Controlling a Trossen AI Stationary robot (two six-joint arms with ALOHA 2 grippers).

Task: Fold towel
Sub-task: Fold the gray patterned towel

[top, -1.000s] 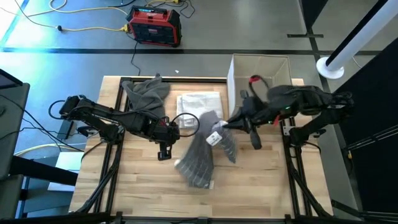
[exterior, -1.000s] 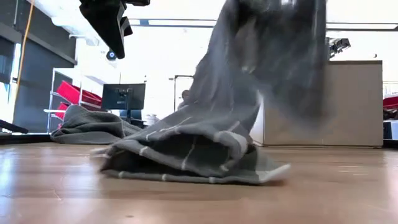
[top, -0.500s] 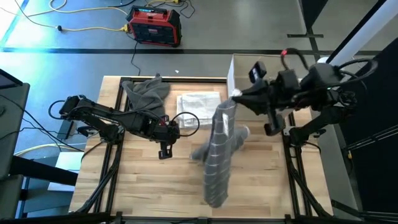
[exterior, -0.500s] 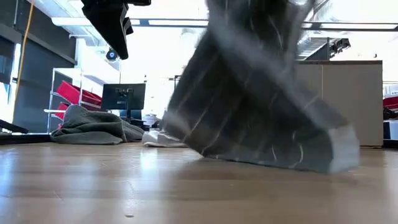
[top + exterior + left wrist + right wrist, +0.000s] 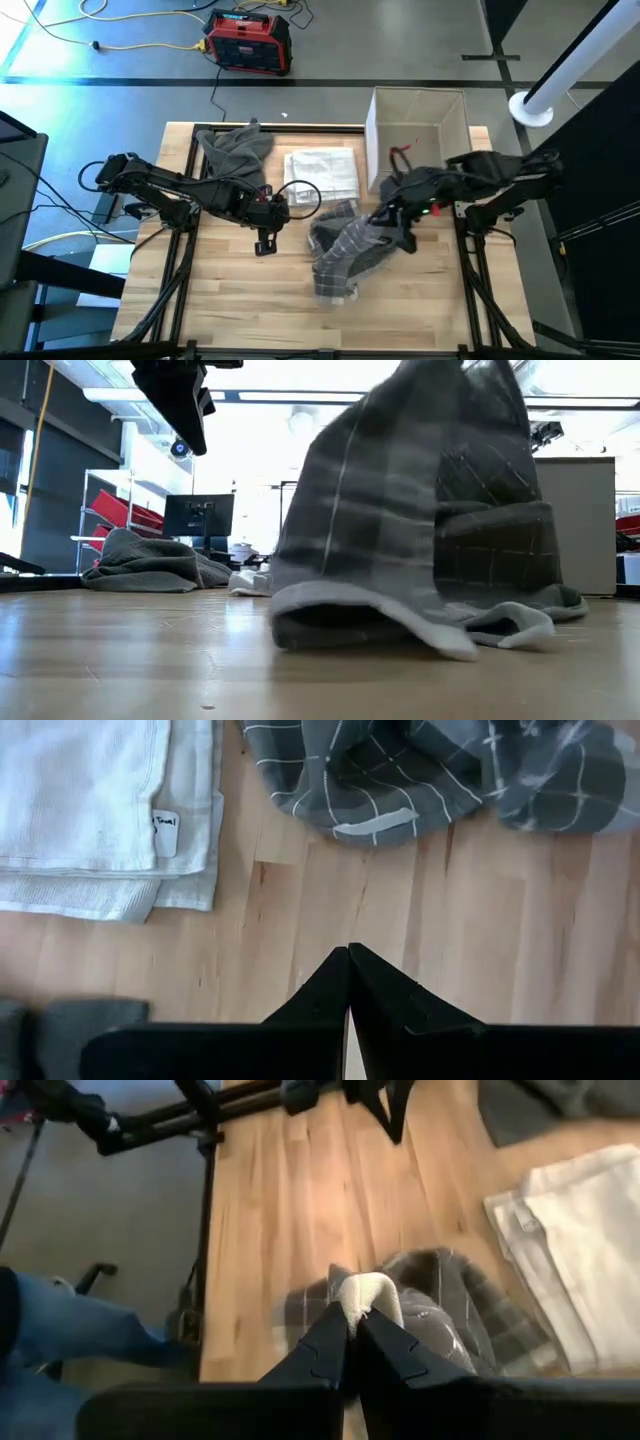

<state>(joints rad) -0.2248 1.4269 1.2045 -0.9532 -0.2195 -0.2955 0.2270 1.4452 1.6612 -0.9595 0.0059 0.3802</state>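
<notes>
A grey plaid towel (image 5: 340,252) lies bunched at the table's middle, with one part drawn up to my right gripper (image 5: 384,224), which is shut on it. In the low view the towel (image 5: 400,530) rises from a heap on the wood to the picture's top. My left gripper (image 5: 265,241) hovers shut and empty above bare wood left of the towel, its fingers (image 5: 348,982) pointing toward it. In the right wrist view the plaid towel (image 5: 450,1320) spreads under my right gripper (image 5: 352,1330). My right gripper pinches a pale folded edge (image 5: 366,1292) of the towel between its two fingers; how many layers, I cannot tell. The fingers slant down from the table's right side. The towel hangs slack below them, its lower part (image 5: 380,625) heaped on the table.
A folded white towel (image 5: 322,170) lies far of the plaid one, and a crumpled grey cloth (image 5: 235,148) sits at the far left. A white box (image 5: 418,105) stands at the far right. A person's leg (image 5: 60,1330) shows beside the table's near edge.
My right gripper rose toward the far right with the towel, drawing it out long and nearly clear of the table, then came back down toward the table's middle. The towel has dropped into a bunched heap, with the held part still up.
</notes>
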